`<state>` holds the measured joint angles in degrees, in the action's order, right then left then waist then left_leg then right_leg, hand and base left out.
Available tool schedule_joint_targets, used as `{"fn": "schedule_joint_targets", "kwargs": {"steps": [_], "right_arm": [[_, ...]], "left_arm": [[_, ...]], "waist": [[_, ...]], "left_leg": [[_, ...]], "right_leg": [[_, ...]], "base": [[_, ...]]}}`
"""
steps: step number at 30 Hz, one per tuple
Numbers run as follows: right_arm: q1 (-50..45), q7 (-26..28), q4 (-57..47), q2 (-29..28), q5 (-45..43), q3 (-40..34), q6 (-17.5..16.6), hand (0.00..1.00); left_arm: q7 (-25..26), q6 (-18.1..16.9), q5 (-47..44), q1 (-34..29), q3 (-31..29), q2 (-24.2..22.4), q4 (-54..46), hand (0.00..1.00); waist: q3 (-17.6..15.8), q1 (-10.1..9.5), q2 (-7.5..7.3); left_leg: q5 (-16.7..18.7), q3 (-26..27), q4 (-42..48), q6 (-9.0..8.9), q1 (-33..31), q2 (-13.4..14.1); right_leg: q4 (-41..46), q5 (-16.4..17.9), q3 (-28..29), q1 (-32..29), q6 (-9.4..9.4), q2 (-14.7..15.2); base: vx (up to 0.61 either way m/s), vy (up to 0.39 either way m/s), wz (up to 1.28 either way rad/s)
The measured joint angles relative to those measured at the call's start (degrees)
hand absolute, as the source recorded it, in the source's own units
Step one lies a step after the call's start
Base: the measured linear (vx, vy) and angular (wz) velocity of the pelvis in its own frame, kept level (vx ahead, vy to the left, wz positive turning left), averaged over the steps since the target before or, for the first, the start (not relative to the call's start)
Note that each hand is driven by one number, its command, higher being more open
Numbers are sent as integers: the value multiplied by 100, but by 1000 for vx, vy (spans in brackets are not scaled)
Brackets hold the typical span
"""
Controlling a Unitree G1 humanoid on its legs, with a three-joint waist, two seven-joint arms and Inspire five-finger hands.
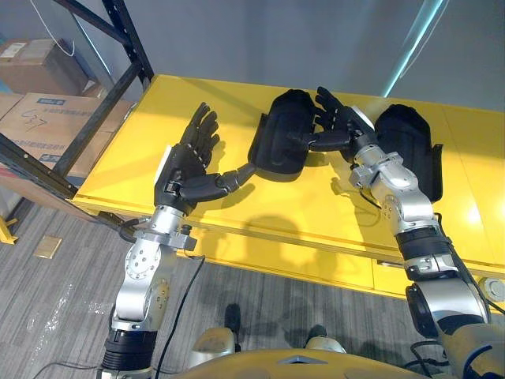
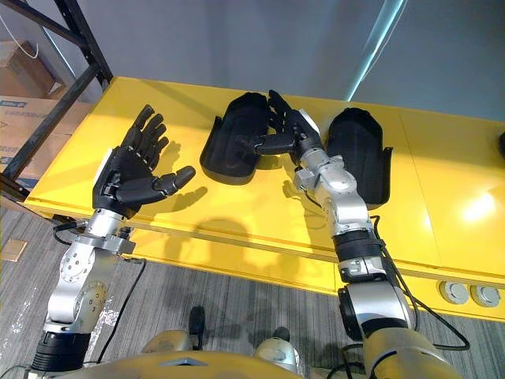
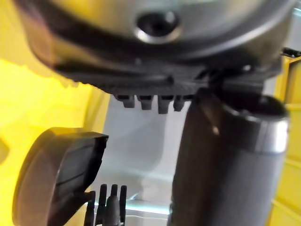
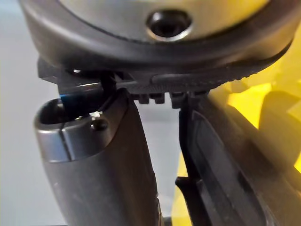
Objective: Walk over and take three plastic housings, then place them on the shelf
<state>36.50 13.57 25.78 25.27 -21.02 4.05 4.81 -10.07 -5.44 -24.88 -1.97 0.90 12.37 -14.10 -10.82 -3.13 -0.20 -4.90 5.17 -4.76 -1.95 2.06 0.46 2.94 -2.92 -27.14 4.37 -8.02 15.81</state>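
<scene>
**Right hand nearest the first housing**

My right hand is open, its thumb over the edge of the first plastic housing, whose long axis points away from me across the yellow table. The second plastic housing lies just right of the first. My left hand is open, left of the first and apart.

Bg: grey wall, yellow shelf, carpet floor, cardboard boxes on L.

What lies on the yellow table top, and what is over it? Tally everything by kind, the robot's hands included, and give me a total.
Black plastic housings: 2 (left housing, right housing)
Robot hands: 2 (left hand, right hand)
Total: 4
Not counted: dark shape, cut off at the table's right end.
</scene>
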Motion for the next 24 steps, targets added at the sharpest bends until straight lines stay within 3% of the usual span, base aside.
{"fn": "schedule_joint_targets", "kwargs": {"steps": [24], "right_arm": [[658,221,912,172,0,245,55,100]], "left_arm": [[-273,318,-243,275,833,217,949,100]], "waist": [[-15,-140,18]], "left_leg": [[-115,-123,-3,-30,-31,81]], "right_leg": [[-13,20,19,57,33,-104]], "base": [[-15,-7,2]]}}
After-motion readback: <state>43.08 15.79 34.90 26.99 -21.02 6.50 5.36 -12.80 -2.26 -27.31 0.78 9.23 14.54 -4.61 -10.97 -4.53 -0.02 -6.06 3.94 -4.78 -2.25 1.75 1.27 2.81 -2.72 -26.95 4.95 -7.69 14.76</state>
